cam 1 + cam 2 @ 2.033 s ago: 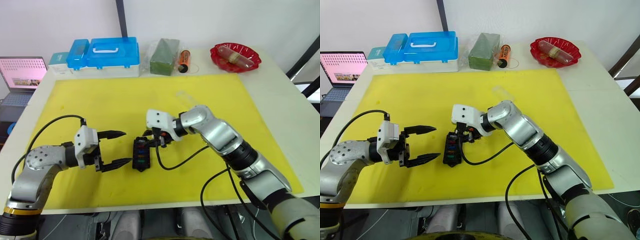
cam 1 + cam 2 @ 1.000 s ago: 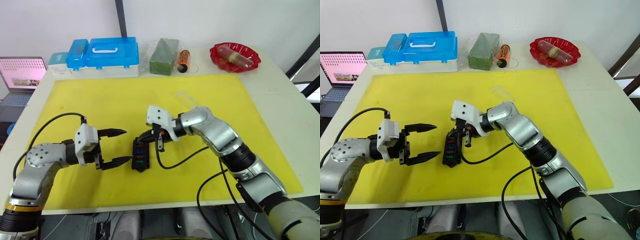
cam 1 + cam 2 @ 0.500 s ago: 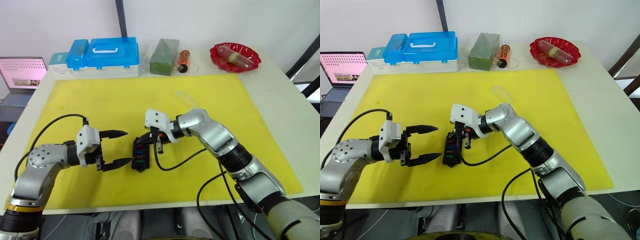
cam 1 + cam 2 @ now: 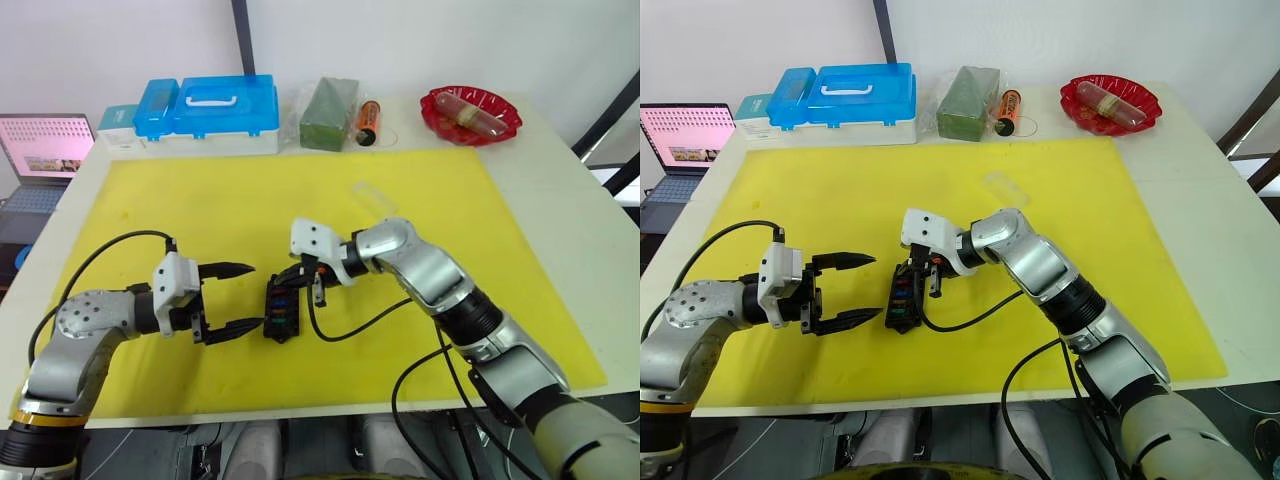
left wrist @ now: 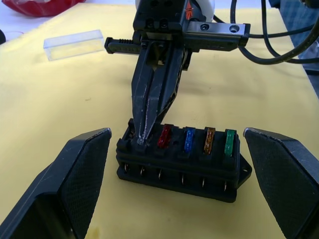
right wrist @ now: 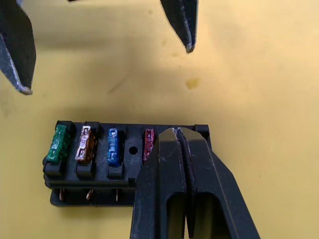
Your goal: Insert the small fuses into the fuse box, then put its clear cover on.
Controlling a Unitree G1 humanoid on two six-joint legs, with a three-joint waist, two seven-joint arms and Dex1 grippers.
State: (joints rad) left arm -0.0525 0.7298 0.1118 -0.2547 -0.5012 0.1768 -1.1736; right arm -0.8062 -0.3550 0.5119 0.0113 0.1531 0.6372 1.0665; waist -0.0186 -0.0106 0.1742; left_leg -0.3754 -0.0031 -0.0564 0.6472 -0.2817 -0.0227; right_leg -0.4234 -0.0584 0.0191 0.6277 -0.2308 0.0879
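Pressing its closed tip down onto the end slot of the fuse box [image 5: 180, 157], the right pincer [image 5: 143, 133] has its two fingers squeezed together with no gap between them; whether a fuse sits under the tip cannot be told. The box lies just left of centre in the lower half of the left eye frame, on the yellow mat [image 4: 200, 215] that covers the bench [image 4: 560, 160]. Seated in one row beside the tip are the red fuse [image 5: 165, 135], blue fuse [image 5: 189, 139], orange fuse [image 5: 209, 140] and green fuse [image 5: 229, 142]. The left pincer [image 4: 236, 298] hangs wide open and empty just to the left of the box, one fingertip close to the box's edge and not touching it in the wrist views.

The risk here looks like an unbraced box: nothing holds it, so a push that lands off-centre could tip or slide it across the mat, or cock a half-seated fuse sideways in its slot. Lifting away could also drag the box along if the tip is wedged. The clear cover [image 5: 74, 44] lies well apart, above and to the right of centre in the eye frame, not yet fitted
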